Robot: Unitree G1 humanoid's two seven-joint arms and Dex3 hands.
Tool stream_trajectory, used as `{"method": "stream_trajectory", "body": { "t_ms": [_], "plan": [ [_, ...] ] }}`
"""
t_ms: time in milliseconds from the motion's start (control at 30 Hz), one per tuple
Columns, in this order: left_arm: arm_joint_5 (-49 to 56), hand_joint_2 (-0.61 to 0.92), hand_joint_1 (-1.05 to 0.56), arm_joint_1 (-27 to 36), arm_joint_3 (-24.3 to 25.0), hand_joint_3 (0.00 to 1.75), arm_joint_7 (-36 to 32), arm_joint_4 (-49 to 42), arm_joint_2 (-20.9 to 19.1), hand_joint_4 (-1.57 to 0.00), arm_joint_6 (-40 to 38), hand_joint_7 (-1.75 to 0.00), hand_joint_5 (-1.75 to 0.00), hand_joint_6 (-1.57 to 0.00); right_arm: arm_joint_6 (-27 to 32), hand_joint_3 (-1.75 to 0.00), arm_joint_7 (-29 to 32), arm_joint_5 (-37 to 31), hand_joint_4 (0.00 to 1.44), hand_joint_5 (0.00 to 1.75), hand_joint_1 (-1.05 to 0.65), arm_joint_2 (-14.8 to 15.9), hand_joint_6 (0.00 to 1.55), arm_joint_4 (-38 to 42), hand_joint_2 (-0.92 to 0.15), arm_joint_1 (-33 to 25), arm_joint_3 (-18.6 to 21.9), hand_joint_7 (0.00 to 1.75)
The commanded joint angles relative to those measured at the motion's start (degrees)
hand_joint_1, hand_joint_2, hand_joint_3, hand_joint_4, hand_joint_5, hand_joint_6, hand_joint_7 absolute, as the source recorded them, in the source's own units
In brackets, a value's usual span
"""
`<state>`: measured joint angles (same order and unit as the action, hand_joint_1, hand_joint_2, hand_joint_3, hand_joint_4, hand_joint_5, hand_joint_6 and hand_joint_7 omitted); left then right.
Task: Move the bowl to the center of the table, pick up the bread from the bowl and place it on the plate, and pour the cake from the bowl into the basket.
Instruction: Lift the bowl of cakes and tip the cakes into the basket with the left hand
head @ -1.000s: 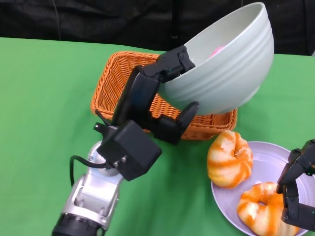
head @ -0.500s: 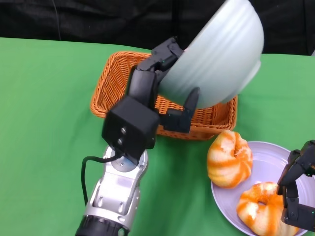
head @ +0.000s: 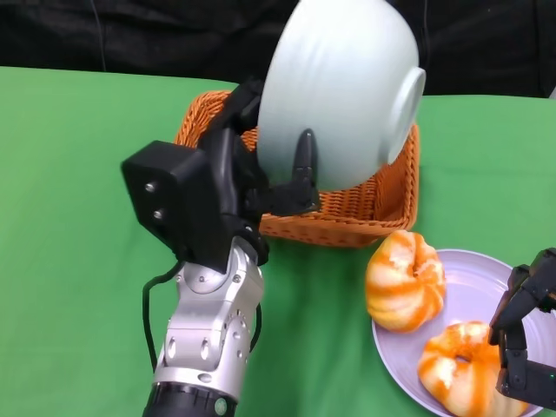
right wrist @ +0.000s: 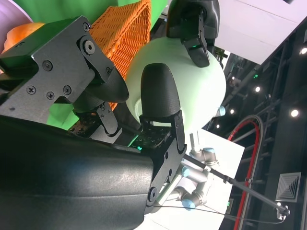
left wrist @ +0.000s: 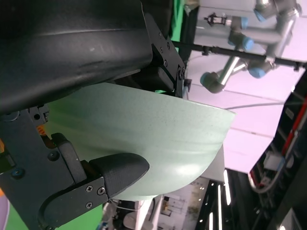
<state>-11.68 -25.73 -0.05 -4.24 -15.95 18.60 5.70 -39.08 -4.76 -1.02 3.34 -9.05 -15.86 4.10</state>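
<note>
The pale green bowl (head: pixel 343 91) is held up in the air over the orange wicker basket (head: pixel 365 204), tipped far over so that its ribbed outside and foot ring face the camera and its mouth turns down and away toward the basket. What is inside it cannot be seen. The left robot hand (head: pixel 261 178) holds it by the rim, with one finger (head: pixel 303 156) pressed against the outer wall and the others behind the rim on the left. The basket sits at the far middle of the green surface (head: pixel 78 200).

Near and to the right, a lilac plate (head: pixel 473 287) carries two orange-and-white striped bread rolls: one (head: pixel 405 280) on its left edge, another (head: pixel 465 369) nearer. The right robot hand (head: pixel 524 334) hangs above the plate's right side, fingers closed, pointing sideways and slightly upward and holding nothing.

No readable writing or brand marks show on any of these things.
</note>
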Motion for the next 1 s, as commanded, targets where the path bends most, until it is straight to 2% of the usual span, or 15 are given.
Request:
{"method": "stream_trajectory", "body": {
  "t_ms": [33,133,300,533,867,1000],
  "plan": [
    [-4.0,0.25,-0.17,-1.6,1.4,1.74,-0.1,1.9,3.0,-1.07,-1.2,-1.75,-1.75,-0.88,0.1,-1.49,-0.2,1.0,0.89,1.75,0.0,0.7,0.71,-0.2,-0.38,-0.4,0.2,1.65],
    [-10.7,0.26,-0.17,-2.4,3.1,1.74,0.2,2.2,4.8,-1.09,-4.4,-1.75,-1.75,-0.89,0.8,-1.48,-0.7,1.8,0.88,1.75,-0.01,0.9,0.71,-0.6,-0.38,-0.7,0.2,1.65],
    [-16.2,0.24,-0.18,-2.9,3.8,1.75,-0.7,2.5,5.4,-1.09,-6.5,-1.75,-1.75,-0.89,0.6,-1.46,-1.0,1.8,0.88,1.75,-0.02,0.9,0.71,-0.5,-0.39,-0.8,0.3,1.65],
    [-25.8,0.32,-0.2,-4.0,6.6,1.72,-4.7,2.3,7.4,-1.08,-8.9,-1.75,-1.75,-0.87,1.0,-1.45,-0.8,1.2,0.87,1.75,-0.03,0.7,0.71,-0.8,-0.39,-0.9,0.4,1.65],
    [-28.1,0.35,-0.2,-4.0,5.7,1.69,-5.8,2.3,6.5,-1.07,-8.9,-1.75,-1.75,-0.87,1.1,-1.46,-0.7,1.1,0.88,1.75,-0.03,0.6,0.71,-0.9,-0.39,-0.9,0.4,1.65],
    [-37.4,0.32,-0.23,-5.8,9.8,1.66,-9.8,2.1,8.6,-1.1,-12.0,-1.75,-1.75,-0.81,1.7,-1.44,-0.9,1.3,0.87,1.75,-0.06,0.7,0.71,-1.1,-0.39,-1.1,0.2,1.65]
  ]
}}
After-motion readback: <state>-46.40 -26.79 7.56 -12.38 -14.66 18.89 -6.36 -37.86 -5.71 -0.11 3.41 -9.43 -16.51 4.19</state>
